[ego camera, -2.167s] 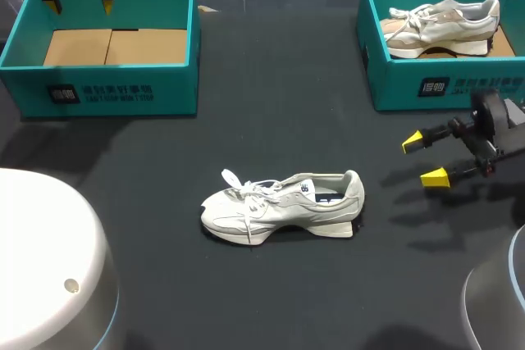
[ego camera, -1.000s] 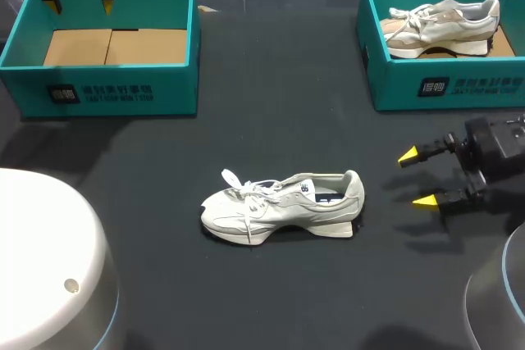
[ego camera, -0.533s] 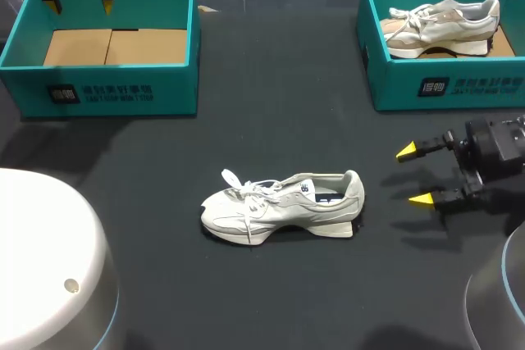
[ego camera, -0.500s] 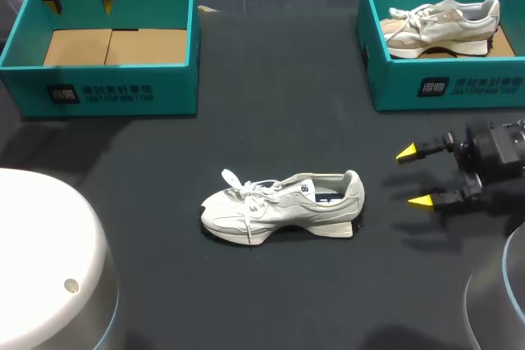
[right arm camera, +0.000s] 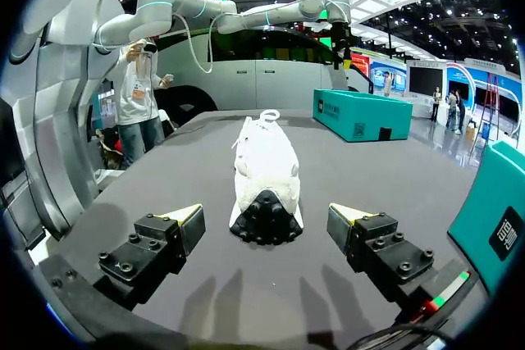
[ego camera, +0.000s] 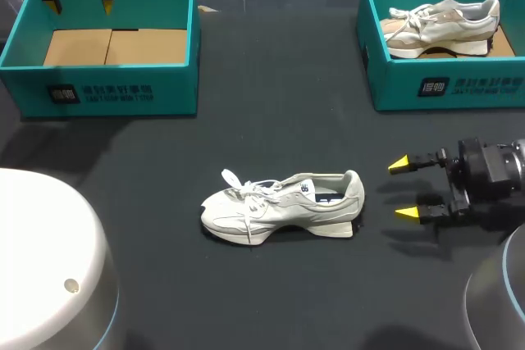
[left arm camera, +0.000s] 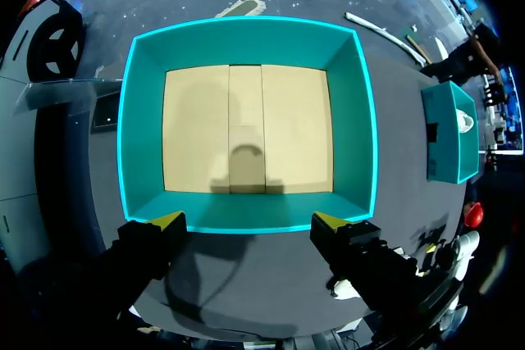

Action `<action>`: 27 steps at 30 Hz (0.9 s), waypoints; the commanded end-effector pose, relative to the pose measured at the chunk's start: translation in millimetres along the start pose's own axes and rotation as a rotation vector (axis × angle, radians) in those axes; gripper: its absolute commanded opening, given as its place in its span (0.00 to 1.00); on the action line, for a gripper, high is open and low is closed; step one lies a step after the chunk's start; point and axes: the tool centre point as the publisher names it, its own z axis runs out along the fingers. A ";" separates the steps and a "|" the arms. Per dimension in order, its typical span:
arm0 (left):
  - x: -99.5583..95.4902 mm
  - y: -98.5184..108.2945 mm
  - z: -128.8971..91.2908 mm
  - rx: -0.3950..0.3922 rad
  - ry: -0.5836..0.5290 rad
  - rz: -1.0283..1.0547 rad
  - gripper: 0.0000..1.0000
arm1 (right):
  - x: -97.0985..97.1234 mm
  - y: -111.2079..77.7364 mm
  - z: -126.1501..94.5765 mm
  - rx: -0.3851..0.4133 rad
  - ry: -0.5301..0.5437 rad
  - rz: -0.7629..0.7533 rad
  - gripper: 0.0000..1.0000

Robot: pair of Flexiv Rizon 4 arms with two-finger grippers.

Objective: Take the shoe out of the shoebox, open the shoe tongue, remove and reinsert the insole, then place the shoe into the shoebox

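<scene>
Head view: a pale grey shoe [ego camera: 283, 206] lies on its sole in the middle of the dark table [ego camera: 271, 112], outside both boxes, with its toe toward the left arm's side and its heel toward the right. Over the last two seconds the right gripper [ego camera: 404, 189], fingers spread, has come down over the table's right side; its yellow tips now point at the heel, near it but not touching. The left gripper [ego camera: 79, 0], also spread, has not moved from above the empty shoebox [ego camera: 107, 92]. A second shoe [ego camera: 443, 26] sits in the far shoebox [ego camera: 443, 88].

Left wrist view: the spread fingers hang over the box's near wall; its cardboard floor is bare.

Right wrist view: the heel sits straight ahead, centred on the gap between the spread fingers but still beyond the tips. This looks like an approach to grip the heel; the tongue and insole steps seem not yet begun.
</scene>
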 end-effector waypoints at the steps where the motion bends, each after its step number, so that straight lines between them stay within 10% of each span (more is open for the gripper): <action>1: 0.0 -0.1 0.3 0.000 0.000 0.000 1.00 | 1.4 -4.1 6.0 -0.005 -0.008 0.001 1.00; 27: 0.0 -0.1 0.3 0.000 0.000 0.000 1.00 | 1.9 -12.6 43.9 -0.045 0.002 0.030 1.00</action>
